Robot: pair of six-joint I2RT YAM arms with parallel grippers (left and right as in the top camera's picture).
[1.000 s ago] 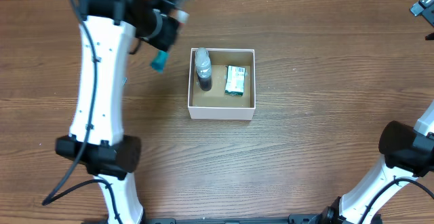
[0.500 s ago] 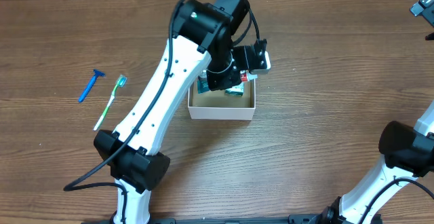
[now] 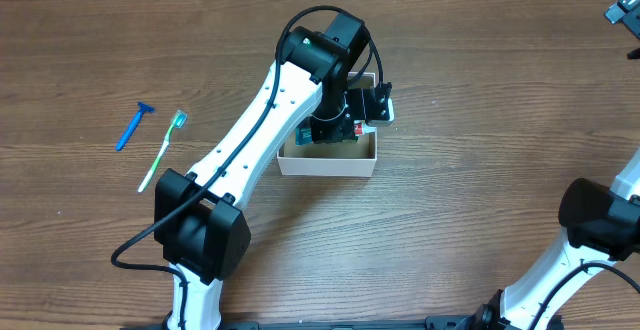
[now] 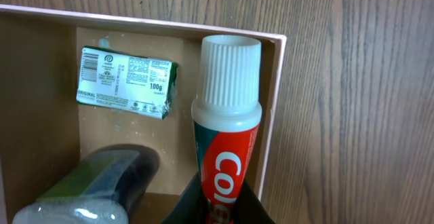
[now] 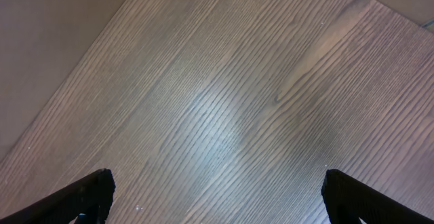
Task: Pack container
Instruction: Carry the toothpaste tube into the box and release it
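Note:
The container (image 3: 328, 164) is a square white-walled box with a brown floor (image 4: 135, 134), at the table's middle. In it lie a small green-and-white carton (image 4: 127, 83) and a clear dark-filled bottle (image 4: 88, 190). My left gripper (image 4: 224, 214) is shut on a red and white toothpaste tube (image 4: 226, 132), cap pointing away, held well above the container's floor along one wall. In the overhead view the left gripper (image 3: 352, 120) hangs over the container and hides most of its inside. My right gripper (image 5: 217, 197) is open and empty over bare wood, far from the container.
A blue razor (image 3: 132, 125) and a green and white toothbrush (image 3: 163, 150) lie on the wooden table at the left. The right arm's base (image 3: 600, 220) stands at the right edge.
My left arm has swung from the table's upper left to over the container with the toothpaste tube, then shifted slightly further over it. The razor and toothbrush are uncovered. The right arm has not moved.

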